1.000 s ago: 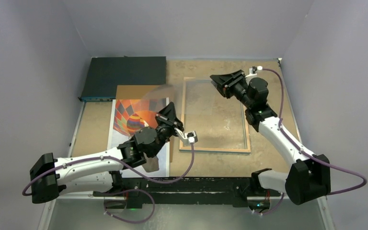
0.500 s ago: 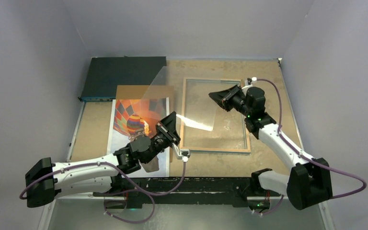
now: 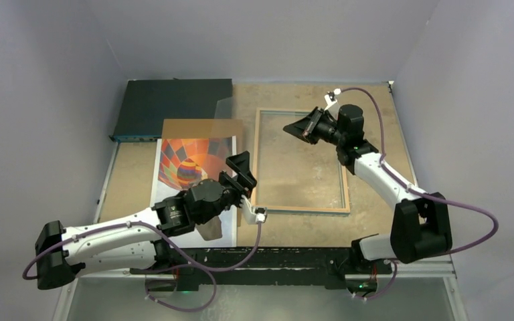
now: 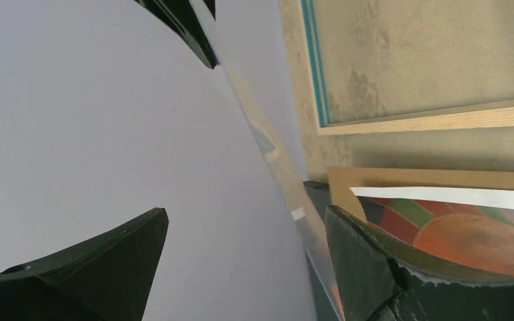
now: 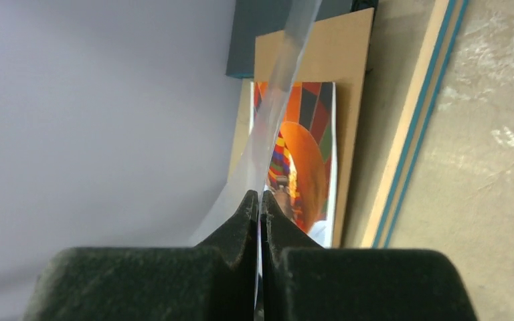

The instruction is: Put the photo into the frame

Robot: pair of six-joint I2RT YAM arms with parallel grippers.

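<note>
The photo [image 3: 191, 164], a hot-air balloon print, lies flat at the left on a brown board [image 3: 201, 128]. The frame [image 3: 298, 209] lies back-up in the middle with bare table showing through it. My right gripper [image 3: 289, 130] hovers over the frame's top edge, shut on the edge of a clear, see-through sheet [image 5: 274, 114] that stretches left over the board. In the right wrist view its fingertips [image 5: 249, 204] pinch that sheet, with the photo [image 5: 308, 147] beyond. My left gripper [image 3: 246, 175] sits between photo and frame, open [image 4: 244, 217] and holding nothing; the clear sheet [image 4: 268, 140] passes just past its right finger.
A dark flat box [image 3: 174, 103] lies at the back left, touching the brown board's far edge. Grey walls close in the table on the left, back and right. Purple cables loop from both arms near the front edge.
The left gripper has let go of the clear sheet and opened, sinking a little. The right gripper has closed on the sheet and shifted left over the frame's top edge.
</note>
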